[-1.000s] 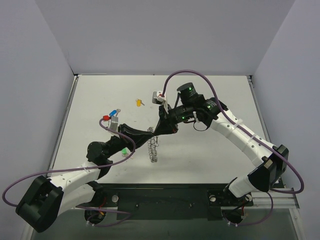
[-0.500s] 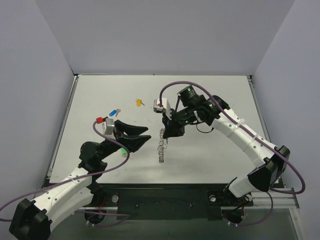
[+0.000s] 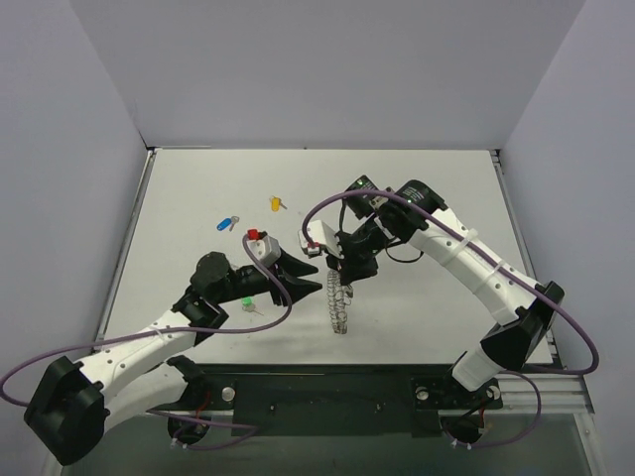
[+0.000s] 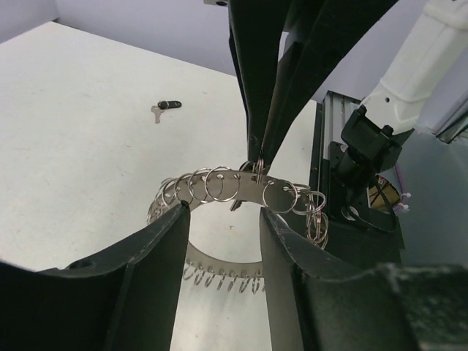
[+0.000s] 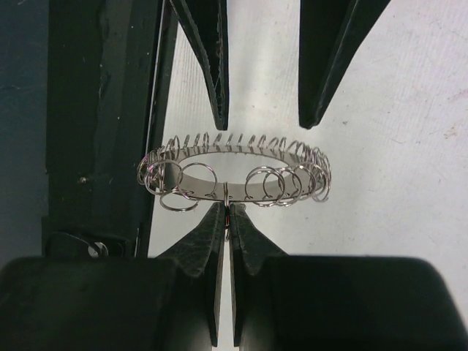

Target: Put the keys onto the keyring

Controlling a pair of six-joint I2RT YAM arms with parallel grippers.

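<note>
While our right gripper point(image 5: 225, 213) is pinched tight on one edge of the keyring point(image 5: 241, 152), near the middle of the surface point(image 3: 417, 188), our left gripper point(image 4: 221, 213) stands apart, its fingertips just short of the ring's opposite side. From above, the right arm point(image 3: 466, 263) and its purple cable point(image 3: 327, 203) crowd over the ring's top. There we count one keyring and three keys: a yellow key point(image 3: 276, 203) and a blue key point(image 3: 226, 223) toward the far-left corner, and a green key point(image 3: 245, 299) beside the left arm point(image 3: 149, 342). Only the left wrist view shows a fourth, a dark-headed key point(image 4: 167, 107), lying beyond the ring.
</note>
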